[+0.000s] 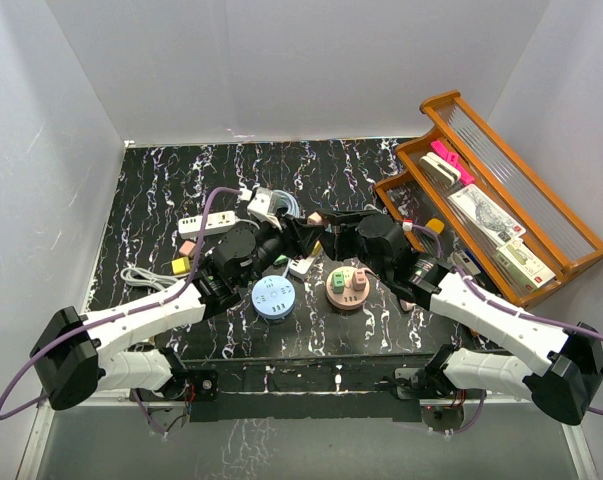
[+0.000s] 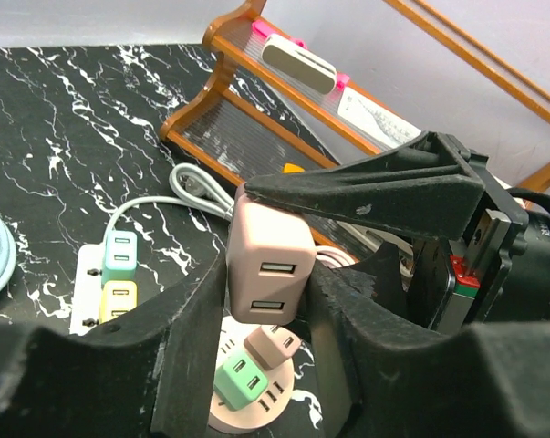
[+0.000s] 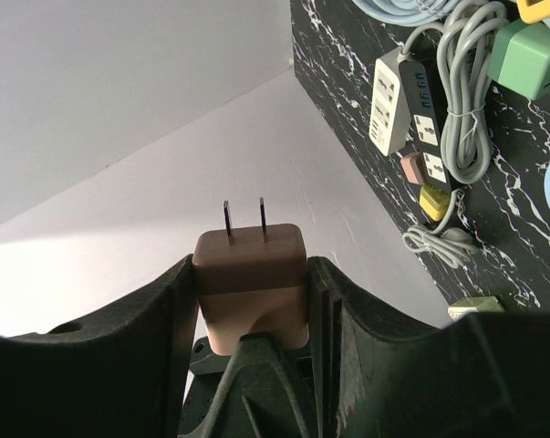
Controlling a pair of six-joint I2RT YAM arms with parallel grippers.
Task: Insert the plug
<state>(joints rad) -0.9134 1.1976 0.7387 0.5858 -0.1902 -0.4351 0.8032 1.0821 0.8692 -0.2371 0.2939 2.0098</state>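
Black white-veined marble tabletop in a white-walled bay, slatted wooden rack at right, round pink hub and blue hub under left gripper and right gripper, both sets of jaws clamped on the boxy matte-pink plug mid-air, flat prongs bare.

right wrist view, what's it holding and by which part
The pink charger, clamped by its two side faces between the fingers of the right gripper, prongs bare.

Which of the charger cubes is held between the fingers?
The raised pink charger; the mint cube and yellow cube sit plugged in the white strip.
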